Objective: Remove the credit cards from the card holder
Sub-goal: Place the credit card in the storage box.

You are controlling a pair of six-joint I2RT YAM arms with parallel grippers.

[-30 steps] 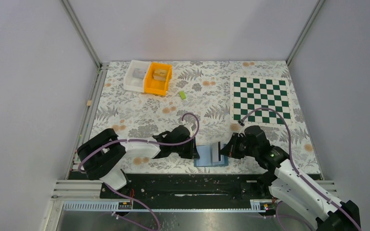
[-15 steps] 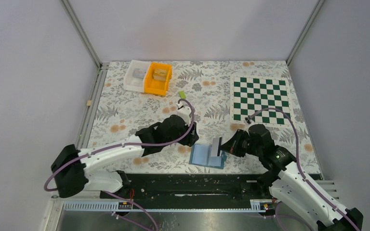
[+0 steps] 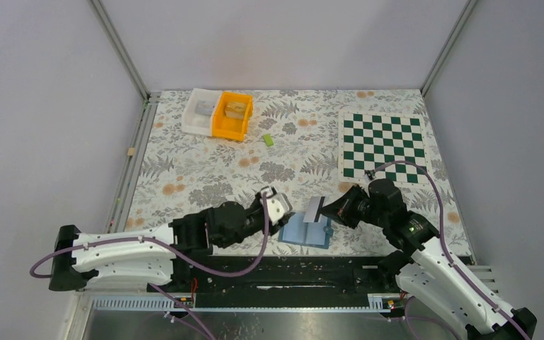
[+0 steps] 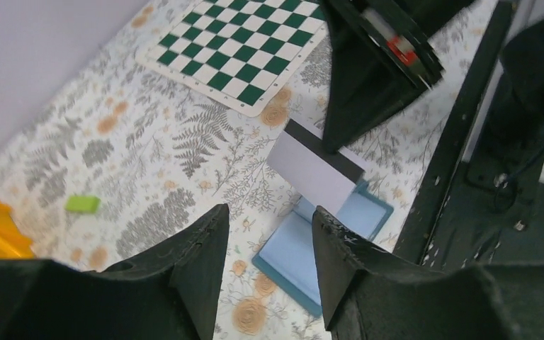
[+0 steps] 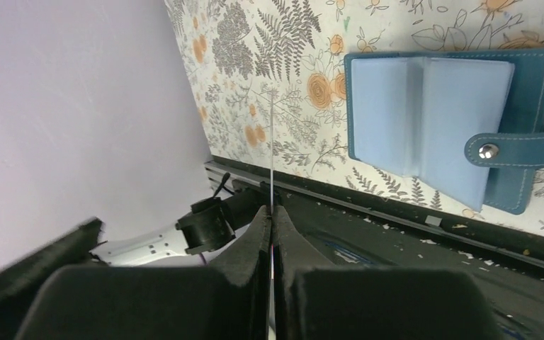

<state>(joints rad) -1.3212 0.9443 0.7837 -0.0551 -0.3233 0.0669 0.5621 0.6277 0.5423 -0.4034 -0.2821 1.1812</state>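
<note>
Looks past parted black left gripper (image 4: pixel 269 211) onto open blue card holder (image 4: pixel 304 248) at counter's (image 4: pixel 184 149) near edge; above it, white black-striped card (image 4: pixel 315 176) pinched in black right gripper (image 4: pixel 334 142).

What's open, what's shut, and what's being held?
Card holder: open, lying flat.
Card: out of the holder, held up.
Right gripper: shut on the card.
Left gripper: open, empty.
Orange bin: has something in it.
White bin: has something in it.
</note>
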